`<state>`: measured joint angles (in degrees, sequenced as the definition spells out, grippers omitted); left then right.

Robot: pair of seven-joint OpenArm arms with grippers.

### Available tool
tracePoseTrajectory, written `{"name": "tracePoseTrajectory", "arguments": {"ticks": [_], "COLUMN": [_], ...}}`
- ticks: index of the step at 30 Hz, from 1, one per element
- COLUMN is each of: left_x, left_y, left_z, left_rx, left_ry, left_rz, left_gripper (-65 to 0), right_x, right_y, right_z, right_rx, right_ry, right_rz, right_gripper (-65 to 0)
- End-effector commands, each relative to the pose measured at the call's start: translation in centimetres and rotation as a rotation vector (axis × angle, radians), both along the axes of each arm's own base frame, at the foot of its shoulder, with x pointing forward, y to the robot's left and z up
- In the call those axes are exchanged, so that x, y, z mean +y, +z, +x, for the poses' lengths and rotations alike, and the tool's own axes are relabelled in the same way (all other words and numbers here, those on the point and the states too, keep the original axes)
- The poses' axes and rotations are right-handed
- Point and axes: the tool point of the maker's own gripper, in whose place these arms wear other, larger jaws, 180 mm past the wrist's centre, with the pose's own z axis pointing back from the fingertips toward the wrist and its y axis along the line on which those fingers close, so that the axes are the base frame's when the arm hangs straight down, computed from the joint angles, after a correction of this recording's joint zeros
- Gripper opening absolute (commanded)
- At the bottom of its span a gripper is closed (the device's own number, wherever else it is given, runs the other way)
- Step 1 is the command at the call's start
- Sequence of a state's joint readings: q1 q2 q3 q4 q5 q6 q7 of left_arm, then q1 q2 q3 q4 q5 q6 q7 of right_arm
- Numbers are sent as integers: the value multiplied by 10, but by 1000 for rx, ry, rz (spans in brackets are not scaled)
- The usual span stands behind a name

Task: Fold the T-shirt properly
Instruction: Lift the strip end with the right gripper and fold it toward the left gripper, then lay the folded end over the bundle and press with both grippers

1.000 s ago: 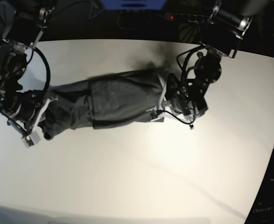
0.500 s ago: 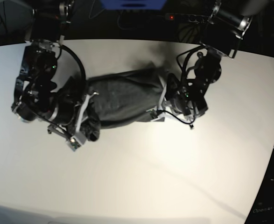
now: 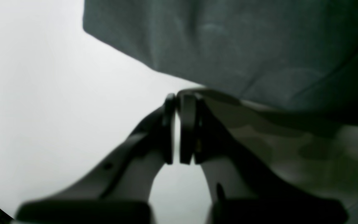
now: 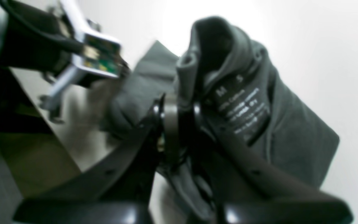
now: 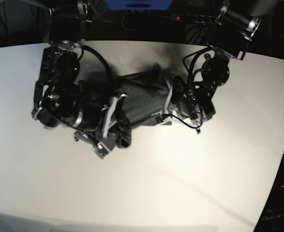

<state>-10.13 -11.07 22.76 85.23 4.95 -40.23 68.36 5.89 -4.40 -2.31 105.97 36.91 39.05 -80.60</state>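
Right gripper [image 4: 179,124], seen close up from its own wrist camera, has its two dark jaws clamped on a bunched fold of the T-shirt [image 4: 275,130]; the dark grey cloth rises above the jaws in a rolled hump, and a printed size label [image 4: 242,109] with pale lettering faces the camera just right of the pads; behind it, upper left, part of the other arm shows as a silver bracket with a green circuit board [image 4: 99,59]; in the base view this gripper [image 5: 118,131] sits left of centre, holding the shirt's left end lifted over the rest of the garment [image 5: 142,99]; the left gripper [image 3: 176,127], in its wrist view, has its jaws pressed almost together, only a thin sliver of light between them, and nothing visibly between them; the shirt's edge [image 3: 228,46] lies just beyond its tips, whether touching cannot be told; in the base view it [image 5: 165,112] rests at the shirt's right end; the white table [image 5: 180,183] lies beneath, with the shirt near its far middle
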Motion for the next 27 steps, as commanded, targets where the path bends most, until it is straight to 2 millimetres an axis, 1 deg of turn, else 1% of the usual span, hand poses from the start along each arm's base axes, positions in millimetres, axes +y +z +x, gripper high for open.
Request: {"name": "tracePoseTrajectory", "arguments": {"ticks": [1,8,13,17,19,21,23,26,27], "left_x": [-7,-7,-7,-7,-7,-7,-7,-7,-7], "left_y": [7,7,7,7,6,5,5,5,5], "left_z": [7,6,6,6,4,4,4,3,3], "left_rx": [-24,-23,-23,-23,-19,-17,-17,-16,-16], "left_ry": [-1,-2,-2,-1,-2,-2,-2,0,0], "left_rz": [-25,-25,-25,-24,-25,-25,-25,-26,-26], "left_gripper": [-619,-619,-619,-619,-619,-619,-619,-619,-619], "right_x": [11,50,62,64,72,79,86,101,105], "right_y": [17,16,19,18,18,12,9,2,2], "right_z": [7,-10,-14,-16,-21,-24,-23,-28,-27], "right_rx": [-49,24,34,38,50,80,91,124,121], "right_ry": [21,62,70,75,103,122,125,158,167], "right_rz": [39,96,128,135,153,168,210,246,251], "right_gripper": [-643,-643,-643,-643,-643,-643,-643,-643,-643]}}
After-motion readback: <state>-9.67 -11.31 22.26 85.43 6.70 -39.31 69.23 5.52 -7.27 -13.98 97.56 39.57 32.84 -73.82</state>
